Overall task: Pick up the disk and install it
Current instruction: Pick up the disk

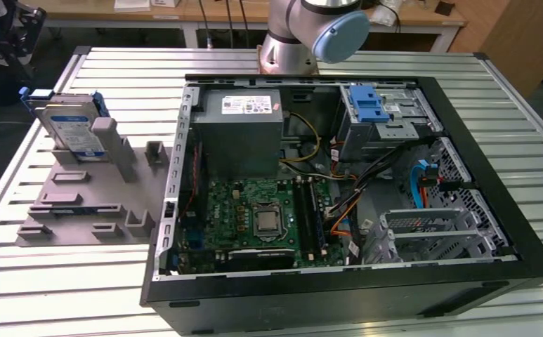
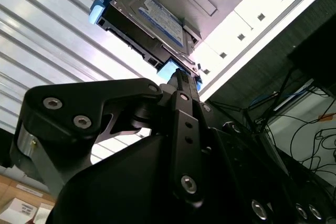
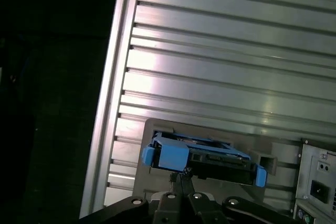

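Flat rectangular silver-grey metal disk (image 1: 72,125) with a white-and-blue label and blue plastic side rails stands on edge, leaning slightly, in a slot of a grey plastic fixture plate (image 1: 83,207) with blocky raised holders. This is at the exterior view's left, on the far part of the plate. The plate lies on a ribbed, shiny aluminium worktop (image 1: 55,281), just beside an open black metal computer case (image 1: 346,295) that takes up the middle and the exterior view's right. Inside the case are a grey power-supply box (image 1: 238,137) at the far left, a green motherboard (image 1: 262,217) nearer, loose coloured cables, a perforated metal drive cage with a blue plastic latch (image 1: 376,109) at the far right, and bare metal bays (image 1: 435,228) near right. The grey-and-blue arm base (image 1: 304,31) rises behind the case. In both wrist views the black gripper (image 3: 178,174) sits close to the disk's blue-railed edge. Its fingers (image 2: 185,129) are clenched tip to tip with nothing between them, and contact with the disk cannot be told.
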`<state>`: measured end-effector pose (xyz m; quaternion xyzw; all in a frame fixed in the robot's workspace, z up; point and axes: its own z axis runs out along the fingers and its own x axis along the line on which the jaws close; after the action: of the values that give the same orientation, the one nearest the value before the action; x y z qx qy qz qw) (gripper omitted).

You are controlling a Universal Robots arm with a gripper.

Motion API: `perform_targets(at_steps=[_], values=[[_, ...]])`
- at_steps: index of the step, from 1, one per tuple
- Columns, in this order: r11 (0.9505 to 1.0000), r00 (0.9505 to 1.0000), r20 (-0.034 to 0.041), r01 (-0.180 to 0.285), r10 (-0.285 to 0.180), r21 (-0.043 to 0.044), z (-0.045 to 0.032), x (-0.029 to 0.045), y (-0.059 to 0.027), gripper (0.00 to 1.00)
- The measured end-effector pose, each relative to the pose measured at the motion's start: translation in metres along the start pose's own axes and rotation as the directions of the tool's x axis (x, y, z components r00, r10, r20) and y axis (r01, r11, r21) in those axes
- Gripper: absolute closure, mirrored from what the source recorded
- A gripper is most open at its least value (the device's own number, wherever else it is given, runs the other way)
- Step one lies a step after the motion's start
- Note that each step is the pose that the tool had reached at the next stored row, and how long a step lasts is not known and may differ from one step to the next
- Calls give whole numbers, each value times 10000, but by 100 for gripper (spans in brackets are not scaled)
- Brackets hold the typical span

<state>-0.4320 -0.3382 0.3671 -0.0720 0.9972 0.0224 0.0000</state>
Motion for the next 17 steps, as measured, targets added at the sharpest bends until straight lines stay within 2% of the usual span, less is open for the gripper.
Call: perform_targets(at_steps=[17], values=[[9987,9987,-24,509,-509,-2,0,5,1,89]])
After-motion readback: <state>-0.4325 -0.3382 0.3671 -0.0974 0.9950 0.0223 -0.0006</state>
